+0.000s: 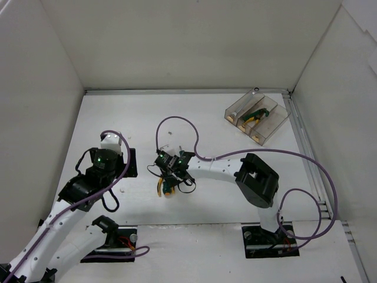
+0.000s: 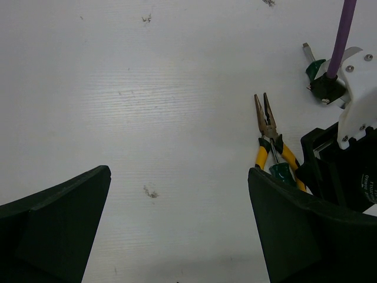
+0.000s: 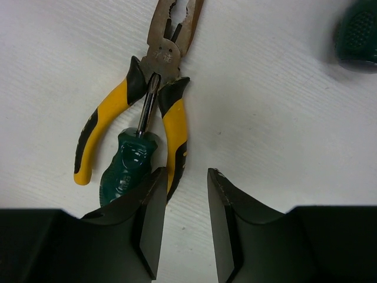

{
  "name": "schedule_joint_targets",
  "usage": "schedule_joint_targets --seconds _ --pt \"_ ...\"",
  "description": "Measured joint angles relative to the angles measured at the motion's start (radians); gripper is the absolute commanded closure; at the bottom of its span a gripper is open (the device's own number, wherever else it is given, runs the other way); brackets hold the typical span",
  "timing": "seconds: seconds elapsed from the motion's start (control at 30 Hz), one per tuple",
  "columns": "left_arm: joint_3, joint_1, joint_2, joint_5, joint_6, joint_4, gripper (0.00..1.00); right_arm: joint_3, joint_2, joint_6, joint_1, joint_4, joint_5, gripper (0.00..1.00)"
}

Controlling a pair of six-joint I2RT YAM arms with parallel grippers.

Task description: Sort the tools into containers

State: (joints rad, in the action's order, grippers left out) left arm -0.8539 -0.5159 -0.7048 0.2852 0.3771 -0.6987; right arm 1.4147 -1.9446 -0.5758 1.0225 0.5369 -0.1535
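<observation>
Yellow-and-black-handled pliers (image 3: 156,71) lie on the white table, with a green-handled screwdriver (image 3: 126,168) between their handles. They also show in the top view (image 1: 161,187) and the left wrist view (image 2: 268,132). My right gripper (image 3: 185,180) hovers low just behind the handle ends, jaws narrowly open and empty. Its left finger (image 3: 147,218) overlaps the tip of the pliers' right handle. My left gripper (image 2: 179,197) is wide open and empty over bare table to the left of the pliers. The clear divided tray (image 1: 275,127) at the back right holds a green-and-yellow tool (image 1: 254,115).
A second dark green handle (image 3: 358,32) lies to the right of the pliers and shows in the left wrist view (image 2: 315,68) beside the purple cable (image 2: 344,29). White walls enclose the table on three sides. The right arm (image 1: 224,168) spans the table's middle.
</observation>
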Motion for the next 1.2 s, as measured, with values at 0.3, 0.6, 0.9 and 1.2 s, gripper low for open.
schedule_joint_targets --seconds 0.3,0.6,0.9,1.2 --pt "0.000 0.000 -0.002 0.000 0.000 0.000 0.00 0.021 -0.051 0.000 0.000 -0.003 0.003 0.75" --pt "0.000 0.000 -0.006 0.000 0.000 0.000 0.00 0.039 -0.066 0.002 -0.002 0.001 0.002 0.94" --pt "0.000 0.000 -0.007 -0.001 -0.001 0.000 0.00 0.105 -0.097 -0.006 -0.002 0.008 0.002 0.99" --pt "0.000 0.000 -0.006 -0.001 -0.001 0.000 0.00 0.154 -0.146 -0.015 -0.008 0.008 0.001 1.00"
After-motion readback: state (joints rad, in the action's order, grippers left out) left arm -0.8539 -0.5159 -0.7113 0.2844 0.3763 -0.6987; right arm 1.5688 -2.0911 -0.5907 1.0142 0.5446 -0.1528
